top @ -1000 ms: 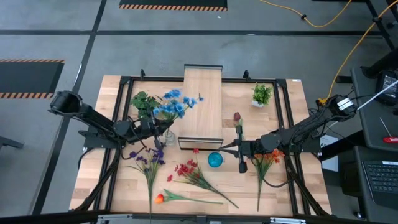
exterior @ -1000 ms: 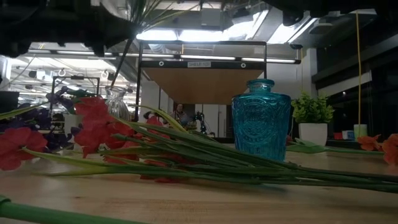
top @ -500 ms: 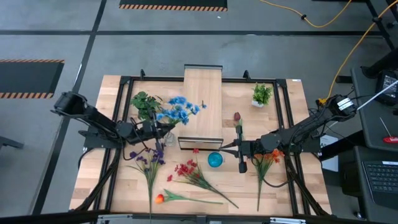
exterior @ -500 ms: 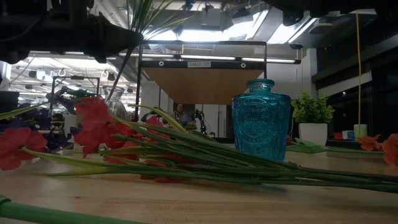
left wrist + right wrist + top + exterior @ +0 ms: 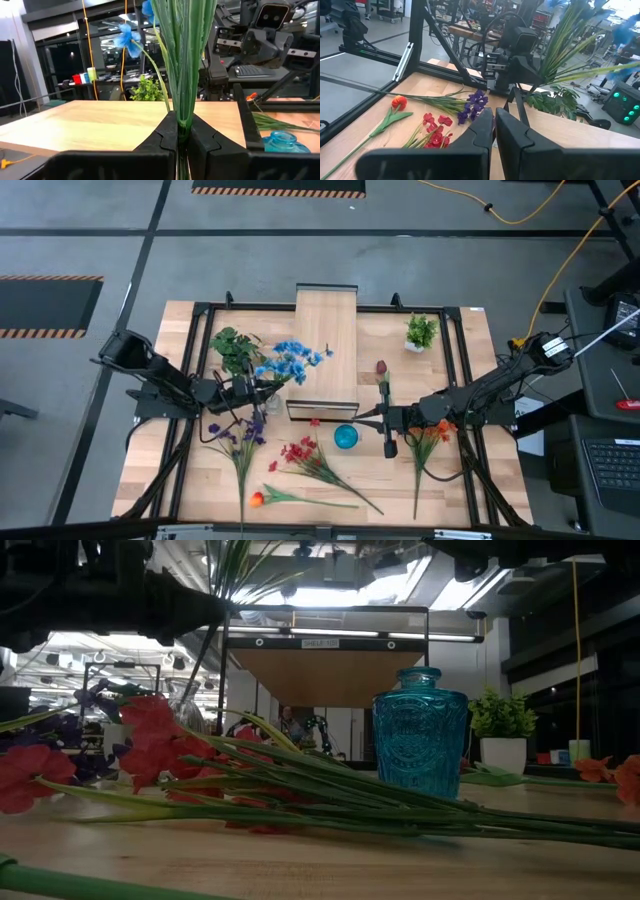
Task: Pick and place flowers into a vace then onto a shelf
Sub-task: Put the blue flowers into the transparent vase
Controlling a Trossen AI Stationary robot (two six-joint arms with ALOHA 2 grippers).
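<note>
My left gripper [image 5: 258, 389] [image 5: 180, 124] is shut on a bunch of blue flowers [image 5: 292, 359]. The bunch stands over a clear glass vase [image 5: 271, 401] [image 5: 186, 708] beside the shelf [image 5: 327, 340]. Its stems slant down to the vase's mouth; I cannot tell whether they are inside. My right gripper [image 5: 362, 418] [image 5: 493, 120] hovers shut, with nothing seen between its fingers, right of the blue vase [image 5: 346, 437]. A dark red tulip [image 5: 381, 368] lies on the table by it. Purple [image 5: 238, 432], red [image 5: 300, 452] and orange [image 5: 430, 435] flowers lie flat on the table. My left gripper pinches the bunched green stems [image 5: 181, 116] of the blue flowers between its two fingers, well below the blooms. The fingers come roughly level from the table's left and lie across the stems. The bunch stands steep, blooms [image 5: 131, 41] above, lower stem ends [image 5: 196, 665] hanging toward the clear vase.
A leafy plant [image 5: 230, 345] sits left of the shelf and a potted one [image 5: 421, 332] at the far right. An orange tulip [image 5: 257, 498] lies near the front edge. The black frame rails [image 5: 200, 310] border the table.
My left gripper has sunk a little and moved toward the table's right with the blue flowers. The bunch has tipped steeper, its blooms now closer to the shelf. The grip has stayed shut.
</note>
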